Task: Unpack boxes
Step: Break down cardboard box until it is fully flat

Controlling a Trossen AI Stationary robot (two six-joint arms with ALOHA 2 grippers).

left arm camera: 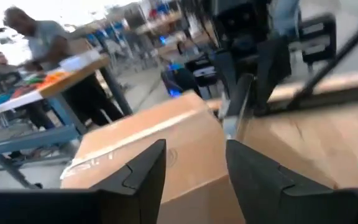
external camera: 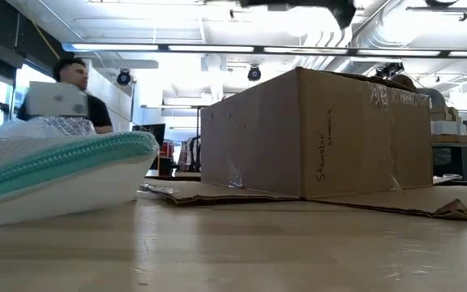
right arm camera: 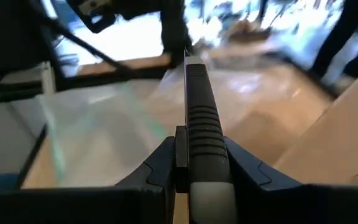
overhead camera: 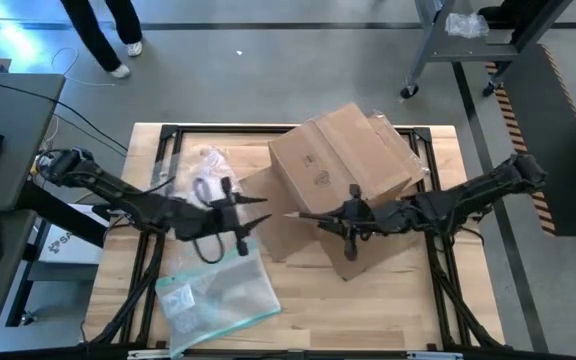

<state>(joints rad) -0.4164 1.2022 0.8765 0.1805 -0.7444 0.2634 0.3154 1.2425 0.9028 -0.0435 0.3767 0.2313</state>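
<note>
From above we see the cardboard box [overhead camera: 343, 160] resting toward the far right of centre on the wooden table [overhead camera: 388, 310], turned at an angle, with a flattened flap [overhead camera: 278, 215] spread on the tabletop on its near side. In the low view the box [external camera: 323, 134] stands upright with its flaps splayed flat on the wood (handwriting runs up one corner).

The left gripper [overhead camera: 260, 210] hovers just left of the box, over the flattened flap, its fingers spread apart and holding nothing; the left wrist view shows both dark fingers [left arm camera: 145, 171] parted, with the taped top of the box [left arm camera: 142, 146] beyond them.

The right gripper [overhead camera: 350, 222] sits at the near side of the box and pinches the ribbed handle of a knife [right arm camera: 197, 134], whose thin blade points leftward over the flap toward the left gripper; in the right wrist view the fingers [right arm camera: 160, 165] press against the handle from both sides.

A clear plastic pouch with a teal edge [overhead camera: 218, 295] lies near the front left of the table, and a bubble wrap sheet [overhead camera: 200, 170] lies behind the left arm. We also note a person [external camera: 71, 85] beyond the table.
</note>
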